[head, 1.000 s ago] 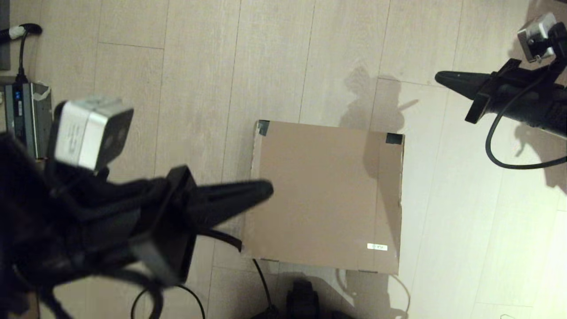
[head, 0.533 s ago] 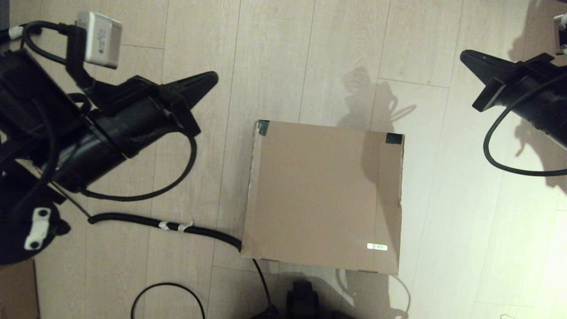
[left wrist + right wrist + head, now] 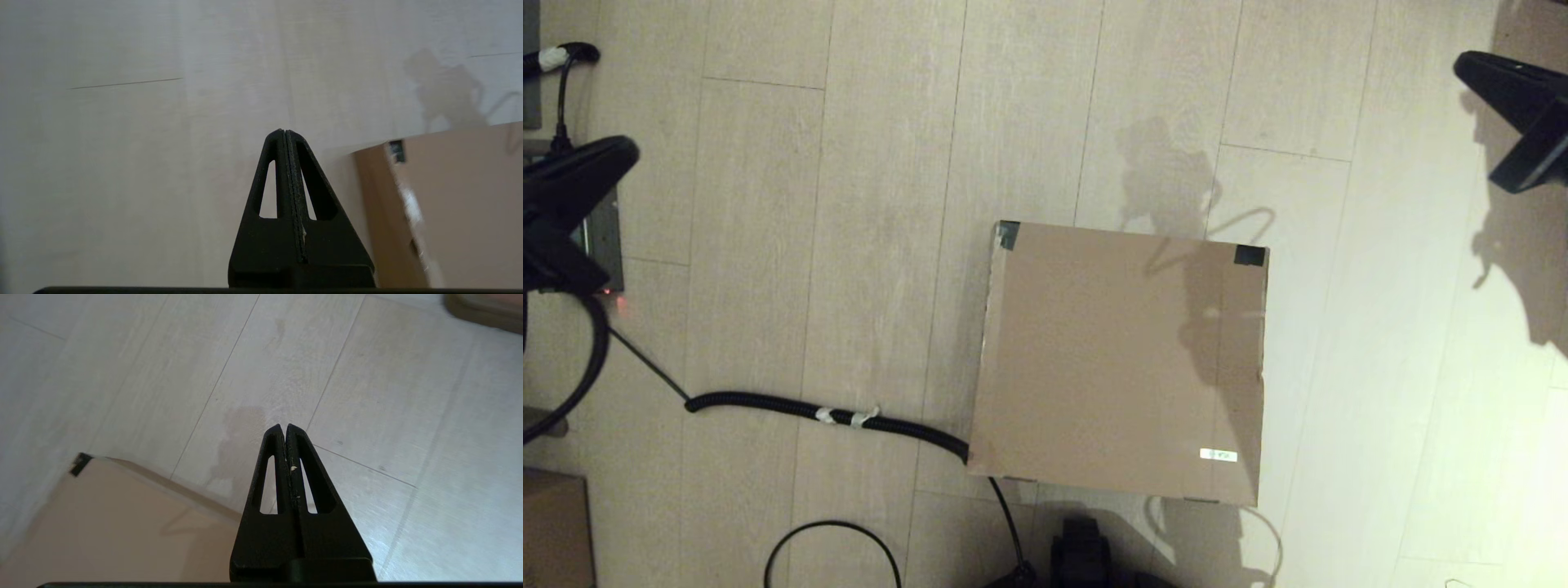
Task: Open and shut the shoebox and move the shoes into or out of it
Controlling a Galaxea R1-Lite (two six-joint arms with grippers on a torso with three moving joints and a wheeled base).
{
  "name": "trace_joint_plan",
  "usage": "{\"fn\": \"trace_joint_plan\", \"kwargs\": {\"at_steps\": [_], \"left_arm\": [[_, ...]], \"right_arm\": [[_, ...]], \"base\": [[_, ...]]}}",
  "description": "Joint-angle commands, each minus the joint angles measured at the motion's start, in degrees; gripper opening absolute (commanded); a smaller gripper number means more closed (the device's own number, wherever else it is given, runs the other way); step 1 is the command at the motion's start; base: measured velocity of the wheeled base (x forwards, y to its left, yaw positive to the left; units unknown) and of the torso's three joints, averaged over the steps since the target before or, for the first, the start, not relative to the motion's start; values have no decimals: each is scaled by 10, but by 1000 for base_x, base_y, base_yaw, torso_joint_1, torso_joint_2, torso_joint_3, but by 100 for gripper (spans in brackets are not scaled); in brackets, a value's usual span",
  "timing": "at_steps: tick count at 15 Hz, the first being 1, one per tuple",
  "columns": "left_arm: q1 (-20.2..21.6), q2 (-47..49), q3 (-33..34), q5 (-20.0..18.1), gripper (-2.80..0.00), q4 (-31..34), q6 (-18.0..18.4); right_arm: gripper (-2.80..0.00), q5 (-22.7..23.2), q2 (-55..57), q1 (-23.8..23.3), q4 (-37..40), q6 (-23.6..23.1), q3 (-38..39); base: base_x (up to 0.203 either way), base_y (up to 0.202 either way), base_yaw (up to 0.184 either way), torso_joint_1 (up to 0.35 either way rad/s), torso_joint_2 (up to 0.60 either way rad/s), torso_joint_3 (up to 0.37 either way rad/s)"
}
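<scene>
The shoebox (image 3: 1123,359) is a nearly square brown cardboard box on the floor, lid down flat, with black tape on its two far corners and a small white label near its front right corner. It also shows in the left wrist view (image 3: 449,204) and the right wrist view (image 3: 114,522). The shoes are out of view. My left gripper (image 3: 629,151) is shut and empty at the far left, well away from the box (image 3: 284,131). My right gripper (image 3: 1462,64) is shut and empty at the far right, beyond the box's far right corner (image 3: 284,426).
A black corrugated cable (image 3: 825,415) runs across the floor to the box's front left corner. A thin black cable loop (image 3: 833,535) lies near the front. A grey device (image 3: 600,241) sits at the left edge, a plain brown carton (image 3: 551,527) at the lower left.
My left arm has swung from over the box's left edge out to the far left. The right arm has drawn back towards the right edge. The box has not moved.
</scene>
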Motion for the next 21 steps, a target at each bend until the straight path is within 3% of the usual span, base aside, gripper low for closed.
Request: {"fn": "trace_joint_plan", "kwargs": {"at_steps": [1, 3, 7, 12, 13, 15, 16, 18, 21], "left_arm": [[47, -127, 53, -2, -280, 5, 1], [73, -201, 83, -11, -280, 26, 2], [85, -353, 61, -37, -280, 245, -14], [100, -485, 77, -54, -280, 424, -27], [100, -482, 83, -64, -280, 402, -37], [97, -439, 59, -88, -280, 390, -75], [96, -419, 40, -92, -280, 388, -92], [87, -429, 52, -99, -280, 388, -97], [24, -444, 55, -87, -280, 390, -87]], "right_arm": [[-280, -3, -102, 8, 52, -1, 6], [-280, -5, -181, -6, 94, -4, 27], [-280, 21, -354, -55, 152, -10, 113], [-280, 46, -562, -104, 311, 5, 196], [-280, 58, -597, -108, 343, 24, 212], [-280, 85, -640, -119, 399, 112, 244], [-280, 88, -647, -120, 412, 126, 255], [-280, 93, -662, -122, 415, 125, 277], [-280, 99, -679, -122, 420, 122, 280]], "base": [[0, 0, 0, 0, 0, 0], [0, 0, 0, 0, 0, 0], [0, 0, 0, 0, 0, 0], [0, 0, 0, 0, 0, 0], [0, 0, 0, 0, 0, 0], [0, 0, 0, 0, 0, 0], [0, 0, 0, 0, 0, 0], [0, 0, 0, 0, 0, 0], [0, 0, 0, 0, 0, 0]]}}
